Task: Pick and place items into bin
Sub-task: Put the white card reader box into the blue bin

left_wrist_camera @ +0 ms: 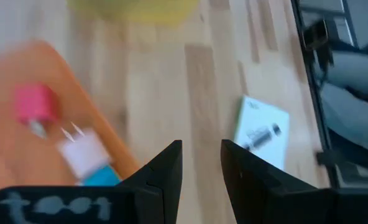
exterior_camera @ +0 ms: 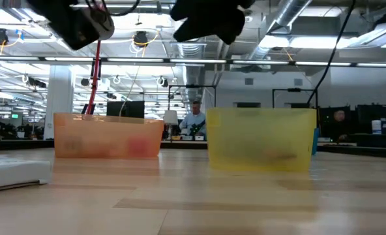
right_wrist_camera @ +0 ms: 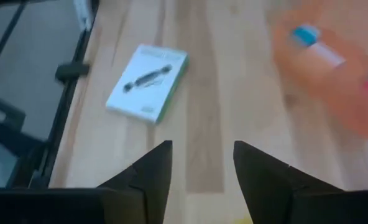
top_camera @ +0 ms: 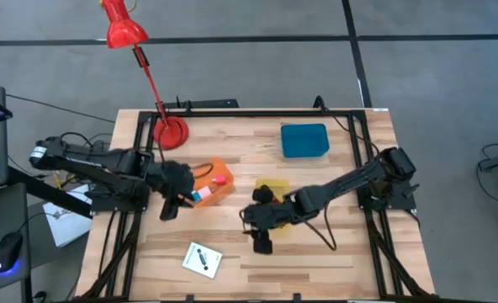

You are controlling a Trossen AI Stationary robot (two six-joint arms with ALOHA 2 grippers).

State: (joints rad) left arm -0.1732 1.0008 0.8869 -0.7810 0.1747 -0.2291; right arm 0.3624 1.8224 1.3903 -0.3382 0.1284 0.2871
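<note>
White card (top_camera: 202, 259) lies near both spread, empty claws, left (top_camera: 170, 207) and right (top_camera: 261, 237)

The left gripper (top_camera: 172, 204) hangs just beside the bin (top_camera: 219, 192) holding the cubes (top_camera: 218, 178); the card (top_camera: 202, 259) lies between it and the right gripper (top_camera: 262, 225)

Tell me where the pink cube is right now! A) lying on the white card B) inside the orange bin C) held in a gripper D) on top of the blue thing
B: the pink cube sits inside the orange bin, beside a pale block and a blue-and-white one, while the left gripper and the right gripper are both empty.
</note>
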